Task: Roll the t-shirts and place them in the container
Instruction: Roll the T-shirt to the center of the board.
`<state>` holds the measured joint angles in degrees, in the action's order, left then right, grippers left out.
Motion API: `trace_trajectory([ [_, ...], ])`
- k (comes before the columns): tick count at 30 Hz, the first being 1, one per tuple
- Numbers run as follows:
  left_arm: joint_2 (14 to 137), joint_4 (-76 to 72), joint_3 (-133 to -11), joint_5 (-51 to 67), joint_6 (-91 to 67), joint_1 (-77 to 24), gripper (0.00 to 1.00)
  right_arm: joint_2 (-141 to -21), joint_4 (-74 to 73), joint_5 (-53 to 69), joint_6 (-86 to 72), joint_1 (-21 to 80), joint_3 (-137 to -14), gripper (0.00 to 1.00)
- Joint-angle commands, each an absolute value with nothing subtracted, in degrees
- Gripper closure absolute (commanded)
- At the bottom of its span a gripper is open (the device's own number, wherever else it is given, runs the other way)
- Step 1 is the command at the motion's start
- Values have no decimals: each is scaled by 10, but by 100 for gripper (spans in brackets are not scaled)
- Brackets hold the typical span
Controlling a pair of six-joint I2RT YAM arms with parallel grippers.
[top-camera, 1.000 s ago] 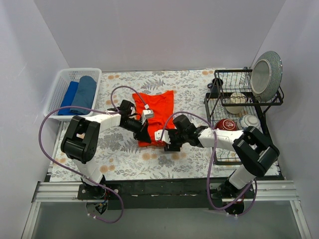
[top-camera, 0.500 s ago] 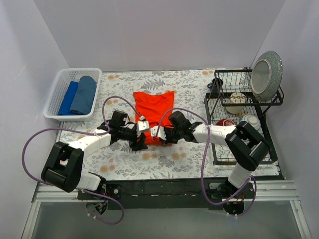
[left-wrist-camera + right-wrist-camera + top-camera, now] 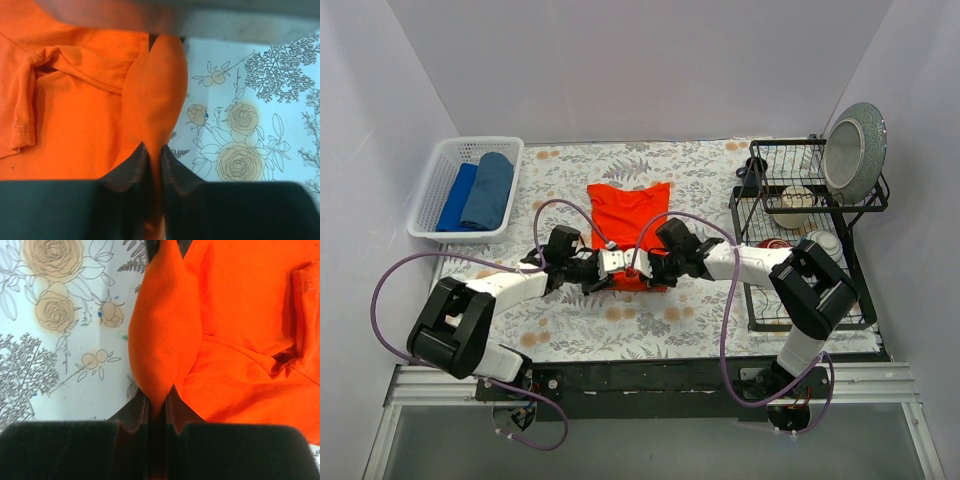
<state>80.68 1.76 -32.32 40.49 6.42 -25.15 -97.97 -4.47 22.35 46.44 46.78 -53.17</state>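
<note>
Right now you have both grippers down on the orange shirt [image 3: 630, 212], which lies flat in the middle of the floral table [image 3: 710, 325], its near edge bunched up between the two arms. Your left gripper [image 3: 607, 272] is clenched on that near edge. In its wrist view the dark fingers [image 3: 131, 167] pinch a raised ridge of orange cloth with only a thin strip of fabric between them, and the rose print shows just to the right of the fold. Your right gripper [image 3: 646, 270] grasps the same edge just beside the left one. From its wrist camera a puffed fold rises out of the closed jaws, with bare table on the left and the wrinkled rest of the shirt on the right. The two grippers sit very close together — whether they touch, you cannot tell from above. Well apart at the far left, a white basket [image 3: 428, 200] holds the blue shirts, a royal blue one [image 3: 455, 198] and a dusty blue one [image 3: 488, 188], lying side by side. At the right a wire rack [image 3: 750, 200] carries an upright plate [image 3: 854, 150].
</note>
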Motion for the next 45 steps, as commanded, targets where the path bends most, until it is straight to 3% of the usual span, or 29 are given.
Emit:
trace_trajectory([
  [1, 837, 204, -400, 430, 88, -237, 97, -989, -153, 285, 459, 450, -573, 99],
  [6, 898, 450, -500, 504, 147, -210, 100, -1012, -338, 351, 502, 420, -633, 99],
  [11, 997, 583, -574, 547, 185, -192, 100, -1048, -471, 388, 543, 395, -696, 99],
  [19, 1108, 564, -634, 525, 160, -157, 100, -1196, -640, 426, 599, 374, -827, 99],
  [31, 1234, 571, -730, 510, 134, -126, 93, -1371, -723, 437, 626, 329, -958, 99],
  [32, 1232, 571, -727, 506, 134, -120, 92, -1396, -740, 438, 624, 327, -988, 99],
  [33, 1229, 566, -725, 503, 134, -115, 84, -1409, -745, 432, 619, 327, -1002, 99],
  [37, 1160, 493, -688, 480, 67, -87, 77, -1460, -747, 409, 569, 327, -1054, 99],
  [42, 1005, 355, -646, 426, -43, -64, 69, -1498, -744, 387, 527, 326, -1076, 99],
  [45, 884, 283, -598, 430, -44, -81, 58, -1511, -747, 386, 514, 326, -1081, 99],
])
